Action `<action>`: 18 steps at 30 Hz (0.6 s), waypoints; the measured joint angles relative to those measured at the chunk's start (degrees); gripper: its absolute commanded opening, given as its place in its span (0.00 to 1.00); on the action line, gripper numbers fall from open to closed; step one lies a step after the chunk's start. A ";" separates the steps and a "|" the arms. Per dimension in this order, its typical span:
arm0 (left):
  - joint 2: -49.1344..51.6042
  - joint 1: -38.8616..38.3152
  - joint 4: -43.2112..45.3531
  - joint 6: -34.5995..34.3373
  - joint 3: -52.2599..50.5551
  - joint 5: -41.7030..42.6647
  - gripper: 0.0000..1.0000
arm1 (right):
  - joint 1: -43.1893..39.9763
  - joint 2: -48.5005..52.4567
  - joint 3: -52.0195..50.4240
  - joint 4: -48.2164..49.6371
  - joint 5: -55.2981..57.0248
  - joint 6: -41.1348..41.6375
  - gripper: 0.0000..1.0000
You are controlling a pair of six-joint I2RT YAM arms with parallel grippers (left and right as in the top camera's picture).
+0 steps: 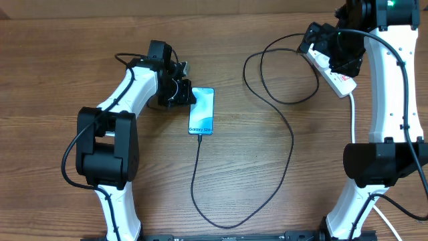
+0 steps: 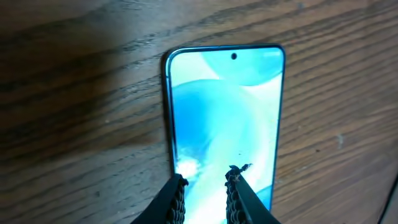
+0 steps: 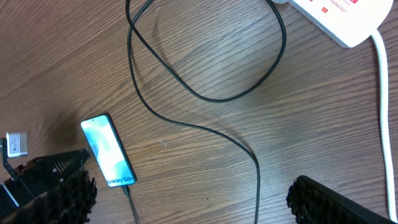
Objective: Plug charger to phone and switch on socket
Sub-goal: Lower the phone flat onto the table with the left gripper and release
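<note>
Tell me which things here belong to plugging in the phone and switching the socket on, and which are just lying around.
For the job: phone, charger, socket.
Not part of it: thick white lead, wooden table.

Overhead looks straight down on the whole surface (image 1: 60, 80). Left wrist sits close over the phone (image 2: 224, 106). Right wrist, higher up, catches phone and power strip (image 3: 348, 22).

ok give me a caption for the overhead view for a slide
The left gripper beside the lit phone, charger running from its lower edge in a loop to the socket.
</note>
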 measured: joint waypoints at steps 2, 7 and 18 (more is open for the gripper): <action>0.00 0.00 0.02 0.02 0.00 -0.50 0.19 | 0.00 0.00 0.00 0.02 -0.02 0.02 1.00; 0.00 0.02 -0.20 0.02 0.00 -1.11 0.20 | 0.00 0.02 0.00 0.02 0.00 0.04 1.00; -0.09 3.48 -18.47 0.04 19.23 -1.81 0.15 | 0.00 0.63 0.00 4.70 6.84 0.13 1.00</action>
